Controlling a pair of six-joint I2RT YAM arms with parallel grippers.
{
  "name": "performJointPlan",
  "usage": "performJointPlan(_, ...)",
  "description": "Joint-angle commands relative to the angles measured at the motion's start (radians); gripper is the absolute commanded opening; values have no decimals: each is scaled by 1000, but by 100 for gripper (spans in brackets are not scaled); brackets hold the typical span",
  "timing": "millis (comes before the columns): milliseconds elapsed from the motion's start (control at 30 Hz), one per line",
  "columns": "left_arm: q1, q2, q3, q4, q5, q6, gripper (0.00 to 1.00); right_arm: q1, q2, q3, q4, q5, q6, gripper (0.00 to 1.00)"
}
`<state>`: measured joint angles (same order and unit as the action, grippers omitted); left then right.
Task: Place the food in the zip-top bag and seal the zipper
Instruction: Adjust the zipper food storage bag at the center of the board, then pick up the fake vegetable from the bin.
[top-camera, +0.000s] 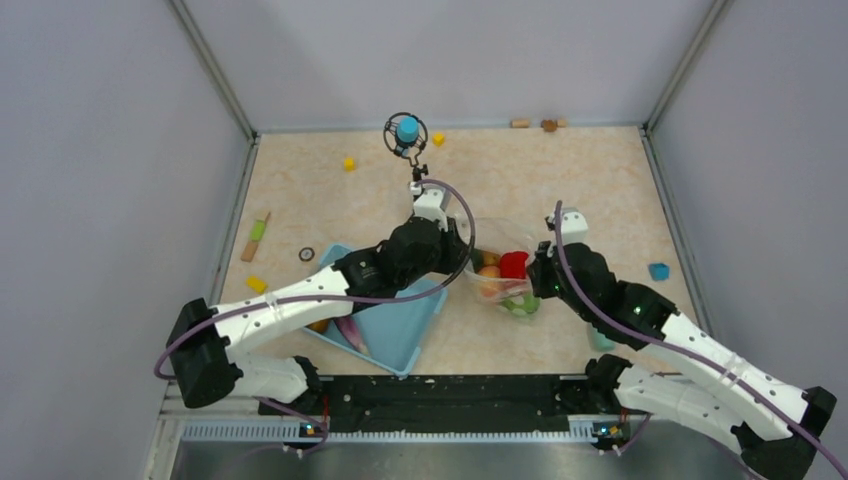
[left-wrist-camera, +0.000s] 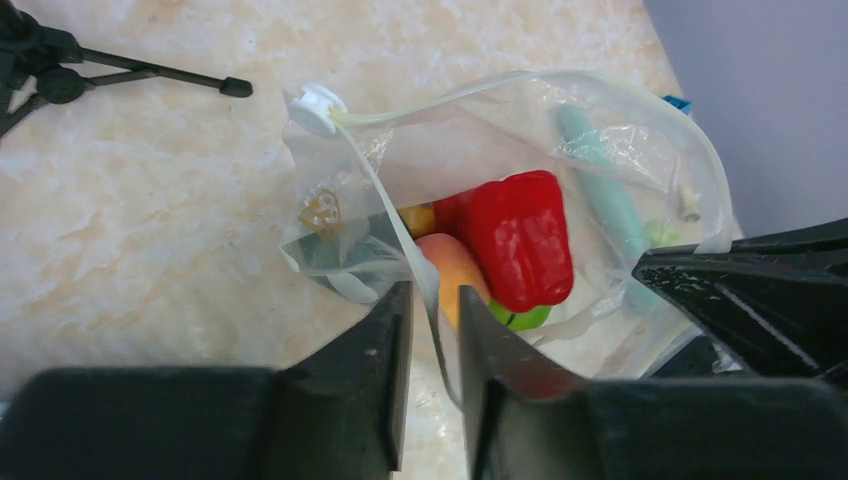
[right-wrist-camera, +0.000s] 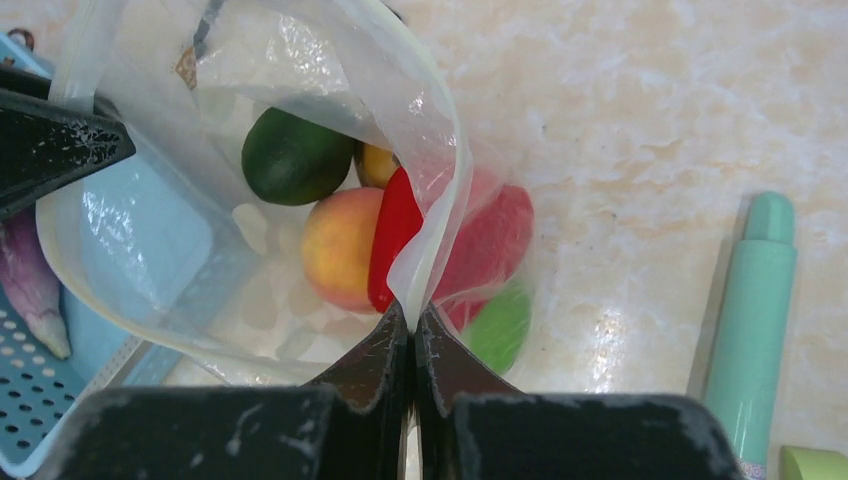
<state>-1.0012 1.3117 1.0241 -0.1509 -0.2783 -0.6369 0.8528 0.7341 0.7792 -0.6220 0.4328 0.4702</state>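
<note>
Seen from above, your right gripper (right-wrist-camera: 412, 315) is clamped shut on the zip-top bag (left-wrist-camera: 600, 130) rim at the mouth's 3 o'clock end. Your left gripper (left-wrist-camera: 433, 295) sits at 9 o'clock, jaws slightly apart, with the zipper (left-wrist-camera: 365, 160) running between them toward its slider (left-wrist-camera: 315, 108), at 11 o'clock in the left wrist view. Inside the bag: red pepper (left-wrist-camera: 520, 235), peach-coloured piece (right-wrist-camera: 340, 245), dark green fruit (right-wrist-camera: 295, 155). A purple piece (right-wrist-camera: 30, 280) lies in the blue basket (top-camera: 405, 320), so loading looks unfinished.
</note>
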Motion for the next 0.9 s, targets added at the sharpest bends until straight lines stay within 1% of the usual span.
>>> performJointPlan(0, 6, -87, -32, -16, -19, -15, 39, -7, -14, -8, 76, -97, -28, 2)
performJointPlan(100, 6, -160, -70, -49, -21, -28, 63, -7, -28, -33, 100, -128, -26, 3)
performJointPlan(167, 6, -214, -100, -84, -40, -34, 72, -8, -32, -47, 111, -147, -24, 4)
performJointPlan(233, 7, -269, -130, -148, -109, -63, 81, -7, -32, -53, 119, -167, -23, 5)
performJointPlan(267, 6, -295, -139, -204, -142, -83, 83, -7, -32, -53, 121, -177, -24, 6)
performJointPlan(433, 6, -422, -200, -410, -246, -211, 85, -7, -37, -55, 120, -190, -26, 7)
performJointPlan(500, 6, -456, -216, -509, -292, -283, 89, -7, -39, -53, 120, -192, -28, 8)
performJointPlan(567, 8, -469, -216, -627, -340, -363, 96, -7, -39, -52, 121, -192, -29, 8)
performJointPlan(700, 24, -446, -205, -826, -402, -508, 97, -6, -35, -53, 120, -192, -28, 8)
performJointPlan(767, 39, -432, -213, -861, -404, -535, 97, -7, -36, -56, 121, -194, -27, 8)
performJointPlan(867, 71, -417, -243, -854, -394, -547, 97, -7, -38, -57, 123, -202, -27, 8)
